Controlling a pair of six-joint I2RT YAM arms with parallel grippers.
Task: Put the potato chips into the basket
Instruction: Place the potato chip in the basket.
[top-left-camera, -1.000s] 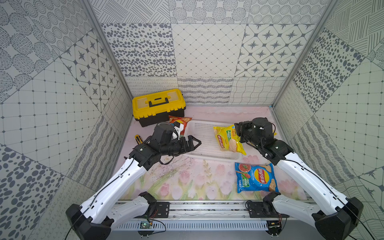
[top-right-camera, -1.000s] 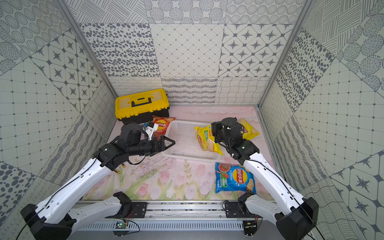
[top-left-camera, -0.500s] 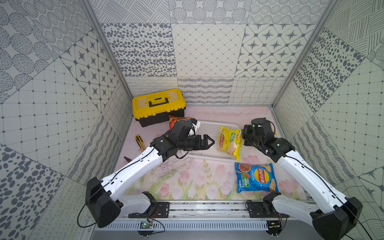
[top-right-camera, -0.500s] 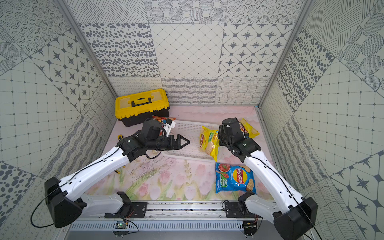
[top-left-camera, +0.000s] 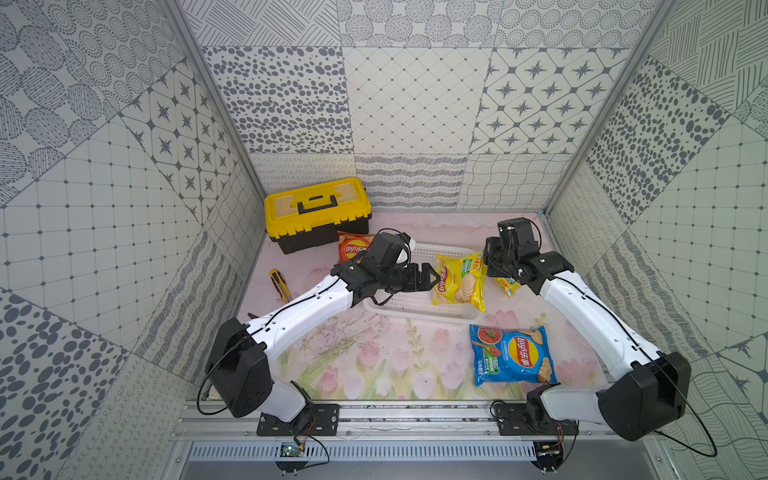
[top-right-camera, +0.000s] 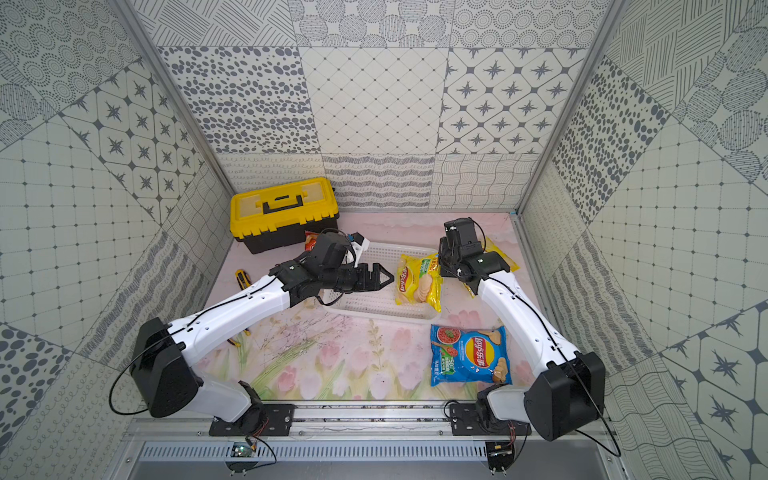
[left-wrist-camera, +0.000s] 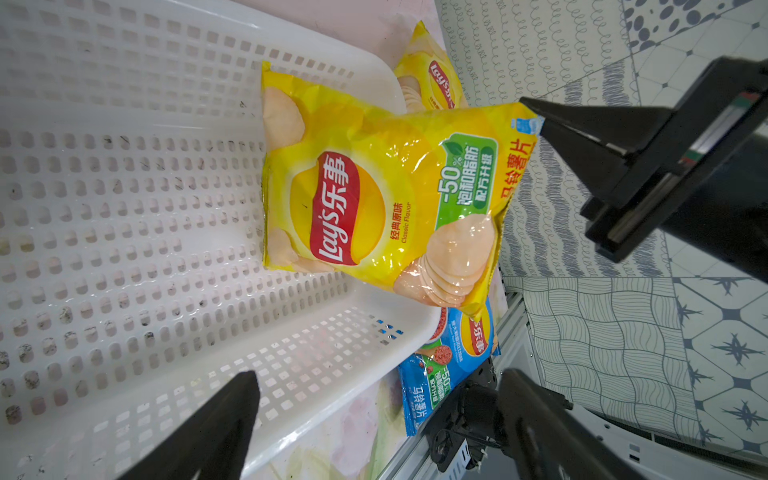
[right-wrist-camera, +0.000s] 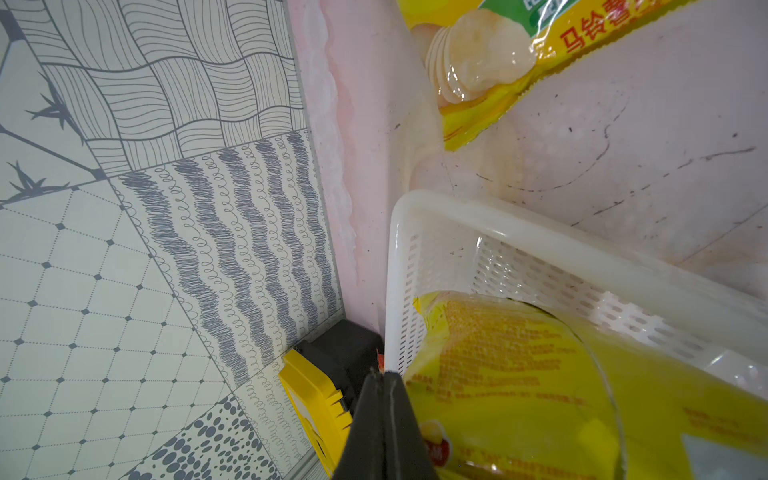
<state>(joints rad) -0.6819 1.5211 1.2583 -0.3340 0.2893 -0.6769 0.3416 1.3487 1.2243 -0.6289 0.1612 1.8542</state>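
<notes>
While yellow chip bag (top-left-camera: 457, 282) hangs w/ btm edge inside basket (top-left-camera: 415, 313) at its right end, top corner pinched in clamped right gripper (left-wrist-camera: 530, 109), left gripper (top-left-camera: 432, 277) gapes wide & empty just beside it.

The left gripper (top-left-camera: 431, 277), a second ago at the left rim of the white perforated plastic basket (top-left-camera: 411, 301), now reaches across its floor. Its jaws are spread just beside the yellow crinkly Lay's chip bag (top-left-camera: 457, 282). That bag, pinched by the right gripper (right-wrist-camera: 384, 380), now hangs slightly lower and straighter.
</notes>
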